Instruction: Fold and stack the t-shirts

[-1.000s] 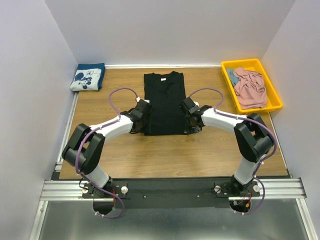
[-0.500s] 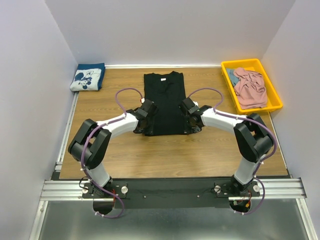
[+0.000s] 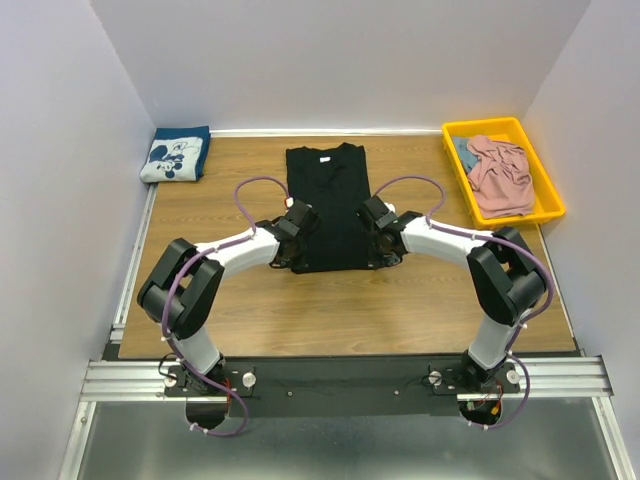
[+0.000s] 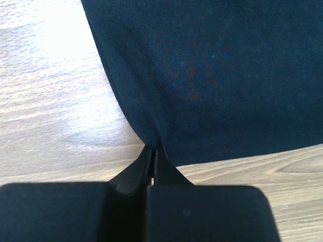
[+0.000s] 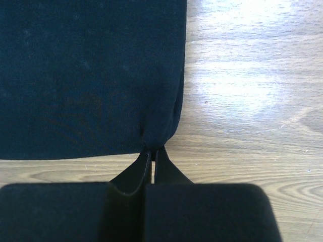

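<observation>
Black t-shirt (image 3: 328,205) near-edge corners pinched in left gripper (image 4: 153,150) and right gripper (image 5: 153,150), table (image 3: 236,302) flanking both sides

Lab robot cell: plain white walls (image 3: 350,60), wood tabletop (image 3: 350,310), aluminium rail (image 3: 340,378).

Black t-shirt (image 4: 202,75): soft knit cloth, matt, with a fine even texture; smooth apart from small puckers at its two near corners.
Table (image 3: 400,300): under the black t-shirt; wood-grain board, smooth, low sheen, with bright glare patches just beside the shirt's edges.
Navy t-shirt (image 3: 175,157): far left of the black t-shirt; matt cloth with a flat white print.
Pink t-shirt (image 3: 500,175): right of the black t-shirt; thin matt cloth, crumpled.
Tray (image 3: 480,124): around the pink t-shirt; yellow plastic, smooth, slightly glossy.
Left arm (image 3: 232,252), right arm (image 3: 440,240): either side of the black t-shirt; smooth white shells with matt black joints.
Rail (image 3: 560,378): nearer than the black t-shirt; bare metal, dull shine.
Walls (image 3: 350,60): pale, matt.
</observation>
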Motion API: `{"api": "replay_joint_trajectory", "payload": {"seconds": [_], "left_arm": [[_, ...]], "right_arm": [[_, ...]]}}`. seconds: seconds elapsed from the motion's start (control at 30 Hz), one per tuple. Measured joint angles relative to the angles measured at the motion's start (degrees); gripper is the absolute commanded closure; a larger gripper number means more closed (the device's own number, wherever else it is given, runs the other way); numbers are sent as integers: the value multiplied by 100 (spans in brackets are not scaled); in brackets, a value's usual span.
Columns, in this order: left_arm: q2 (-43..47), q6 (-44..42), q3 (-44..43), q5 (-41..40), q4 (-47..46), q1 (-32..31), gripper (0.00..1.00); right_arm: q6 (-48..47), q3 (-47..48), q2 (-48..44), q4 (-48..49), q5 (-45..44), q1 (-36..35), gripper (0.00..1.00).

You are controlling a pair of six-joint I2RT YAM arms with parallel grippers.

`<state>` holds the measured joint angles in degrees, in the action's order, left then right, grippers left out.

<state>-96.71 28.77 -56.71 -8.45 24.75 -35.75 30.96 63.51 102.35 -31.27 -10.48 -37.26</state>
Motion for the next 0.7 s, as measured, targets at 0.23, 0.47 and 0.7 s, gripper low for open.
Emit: {"api": "replay_joint_trajectory", "payload": {"seconds": [0.23, 0.47, 0.7], "left_arm": [[267, 31, 225, 37, 210, -101, 100], [1569, 595, 986, 573, 1224, -1115, 100], [2857, 1270, 1106, 1408, 2208, -1749, 100]], "right_arm": [[-131, -389, -415, -177, 269, -186, 99], [-31, -1029, -1775, -1482, 1215, -752, 99], [105, -678, -2653, -2938, 1912, -780, 99]]}}
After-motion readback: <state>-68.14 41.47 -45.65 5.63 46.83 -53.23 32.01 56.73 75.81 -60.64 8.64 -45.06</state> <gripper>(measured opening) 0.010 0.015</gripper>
